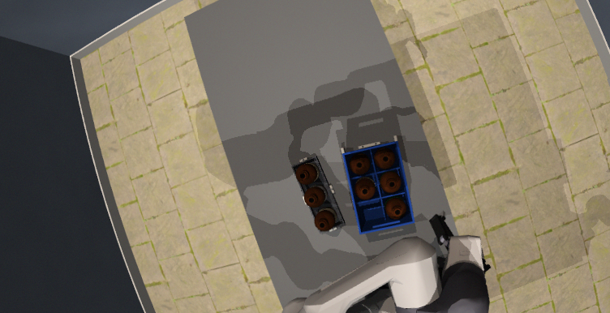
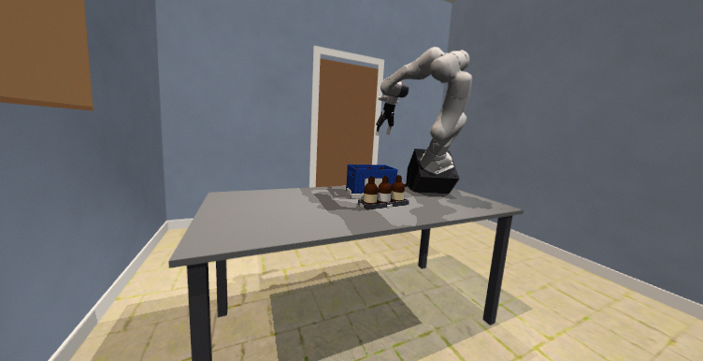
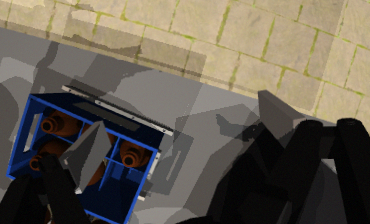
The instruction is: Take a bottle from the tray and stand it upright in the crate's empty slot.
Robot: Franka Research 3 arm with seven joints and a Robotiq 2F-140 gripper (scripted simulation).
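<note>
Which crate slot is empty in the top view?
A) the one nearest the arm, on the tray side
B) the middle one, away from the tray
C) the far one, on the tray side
A: in the crate, only that slot shows blue floor; the other five hold bottles.

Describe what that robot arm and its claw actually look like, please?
The arm is a chain of smooth, rounded white segments with grey joints, rising from a black block-shaped base. Its gripper is black, with two thick jointed fingers ending in flat grey pads. No loose cables or readable markings show.
</note>
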